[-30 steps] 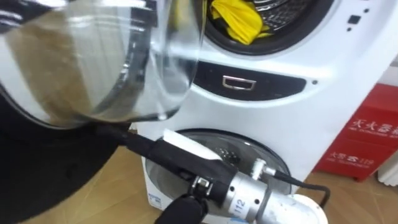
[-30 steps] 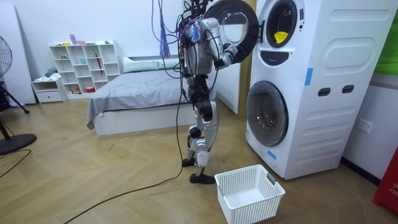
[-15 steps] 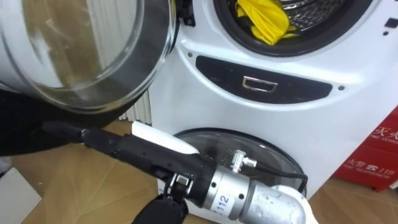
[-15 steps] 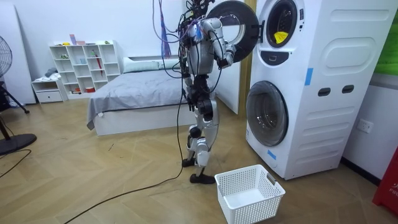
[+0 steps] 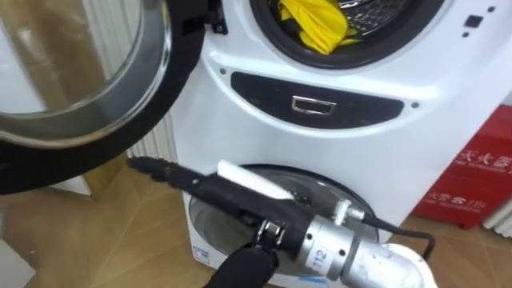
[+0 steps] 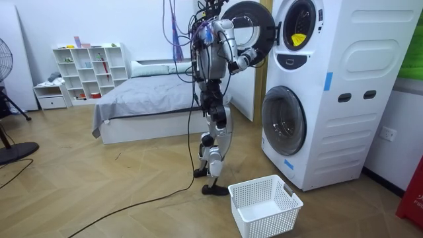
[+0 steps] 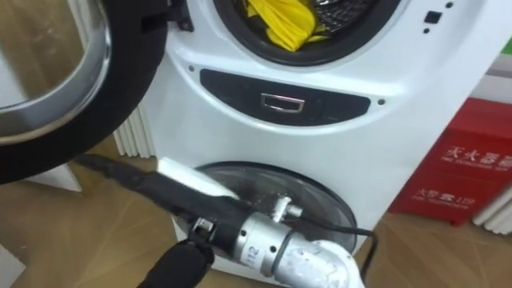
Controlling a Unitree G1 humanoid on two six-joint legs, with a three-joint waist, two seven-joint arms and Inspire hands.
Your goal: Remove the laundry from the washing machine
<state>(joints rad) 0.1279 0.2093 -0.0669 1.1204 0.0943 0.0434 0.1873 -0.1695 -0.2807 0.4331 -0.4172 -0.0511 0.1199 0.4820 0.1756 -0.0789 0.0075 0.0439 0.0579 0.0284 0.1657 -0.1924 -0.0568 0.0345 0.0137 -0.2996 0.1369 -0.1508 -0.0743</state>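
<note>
Lying in the drum [image 5: 390, 11] — yellow cloth [image 5: 316, 24], right hand [image 5: 210, 190] below.

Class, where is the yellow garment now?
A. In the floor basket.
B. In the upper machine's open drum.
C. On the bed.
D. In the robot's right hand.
B: the yellow garment lies at the front of the open drum of the upper machine, resting inside its lower rim.

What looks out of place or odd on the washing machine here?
Nothing: the yellow cloth lies inside the upper drum, within the opening. The upper door stands wide open, as the task needs. I see nothing spilled or damaged.
</note>
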